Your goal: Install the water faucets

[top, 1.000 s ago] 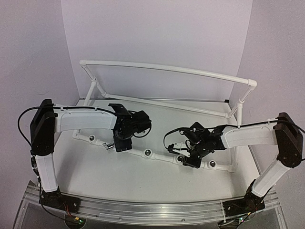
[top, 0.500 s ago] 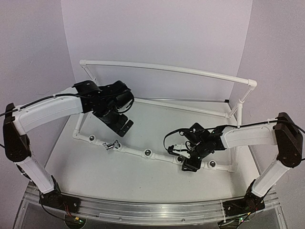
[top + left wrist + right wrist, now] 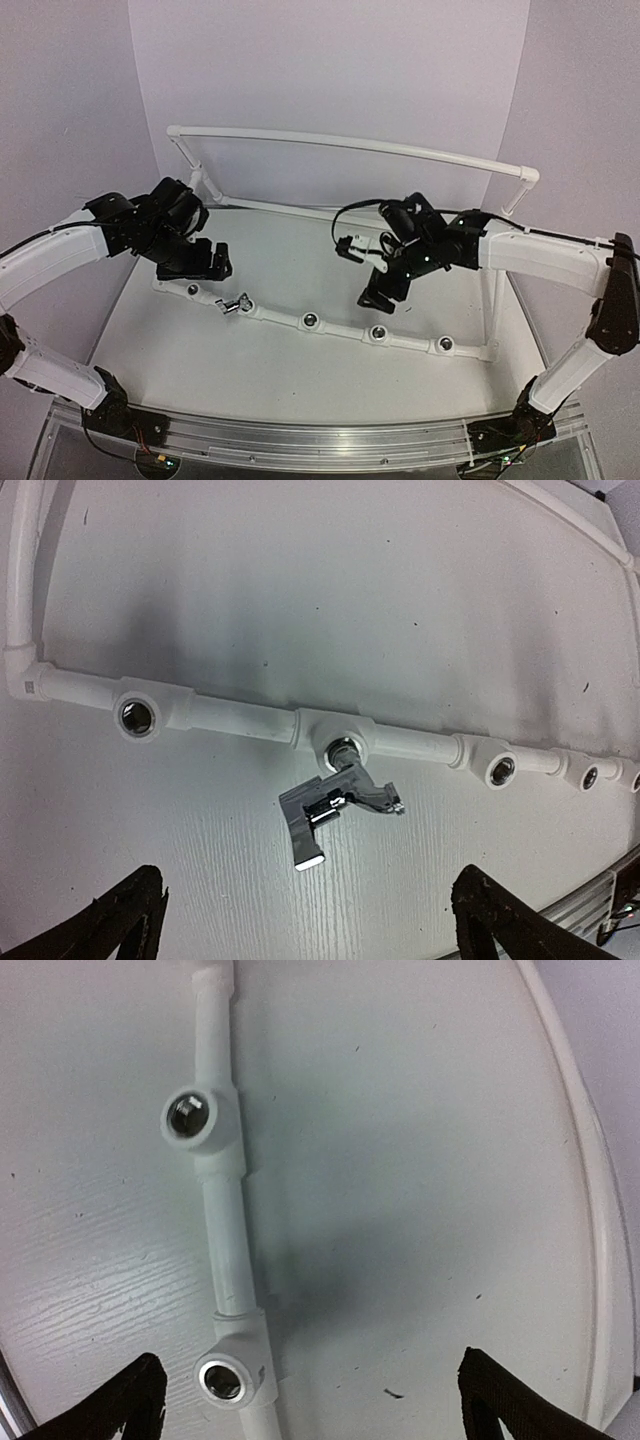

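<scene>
One silvery water faucet [image 3: 335, 805] sticks out of the second socket from the left of the white front pipe [image 3: 275, 314], its flat handle pointing down toward me; from above the faucet [image 3: 233, 304] is small and shiny. My left gripper [image 3: 200, 266] hovers open behind and left of it, holding nothing, with only its black fingertips [image 3: 130, 920] showing in the left wrist view. My right gripper [image 3: 385, 295] hangs open and empty above the pipe's right half, over two bare sockets [image 3: 190, 1115] [image 3: 222, 1380].
The front pipe carries more bare sockets [image 3: 312, 321] [image 3: 445, 346] and one at its left end [image 3: 192, 291]. A tall white pipe frame [image 3: 350, 145] rises along the back, with uprights at both sides. A metal rail [image 3: 300, 440] runs along the near edge.
My left arm has drawn back to the left, away from the faucet. My right gripper has opened and lifted up and back from the socket on the right part of the pipe.
</scene>
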`<state>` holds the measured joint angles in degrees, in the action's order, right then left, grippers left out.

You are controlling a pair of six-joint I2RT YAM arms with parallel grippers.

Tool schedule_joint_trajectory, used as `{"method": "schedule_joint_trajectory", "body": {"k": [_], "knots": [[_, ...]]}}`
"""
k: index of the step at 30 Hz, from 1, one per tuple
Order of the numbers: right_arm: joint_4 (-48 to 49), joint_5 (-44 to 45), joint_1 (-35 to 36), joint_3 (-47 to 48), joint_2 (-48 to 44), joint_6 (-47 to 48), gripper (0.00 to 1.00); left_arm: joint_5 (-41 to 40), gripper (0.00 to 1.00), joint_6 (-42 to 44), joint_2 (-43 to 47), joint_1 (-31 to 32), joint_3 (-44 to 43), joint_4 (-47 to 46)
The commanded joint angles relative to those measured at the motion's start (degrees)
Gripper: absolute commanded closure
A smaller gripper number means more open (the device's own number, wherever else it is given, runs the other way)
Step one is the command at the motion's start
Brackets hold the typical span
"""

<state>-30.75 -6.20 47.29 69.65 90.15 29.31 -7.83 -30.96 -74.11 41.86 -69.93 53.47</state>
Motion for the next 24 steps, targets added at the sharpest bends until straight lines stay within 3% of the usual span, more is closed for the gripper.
{"method": "schedule_joint_trajectory", "body": {"k": [1,4,8,14,24], "knots": [[-5.36,1.59,0.25,12.17,-0.23,3.57,0.02,10.97,0.00,-3.78,6.06,-8.93,6.53,-7.94],[-10.55,2.75,0.14,22.34,6.17,3.53,0.02,14.90,0.00,-2.33,6.17,-16.34,8.56,-10.22],[-13.42,2.43,0.12,29.19,13.48,6.22,0.02,19.36,0.00,-0.50,4.74,-26.70,9.46,-14.82],[-14.55,1.68,0.14,37.23,16.05,10.30,0.02,15.26,0.00,8.22,-2.26,-36.79,3.42,-17.92],[-14.74,-7.09,-0.06,37.02,10.49,8.35,0.02,10.74,0.02,19.42,-19.93,-40.53,-1.89,-31.97]]}}
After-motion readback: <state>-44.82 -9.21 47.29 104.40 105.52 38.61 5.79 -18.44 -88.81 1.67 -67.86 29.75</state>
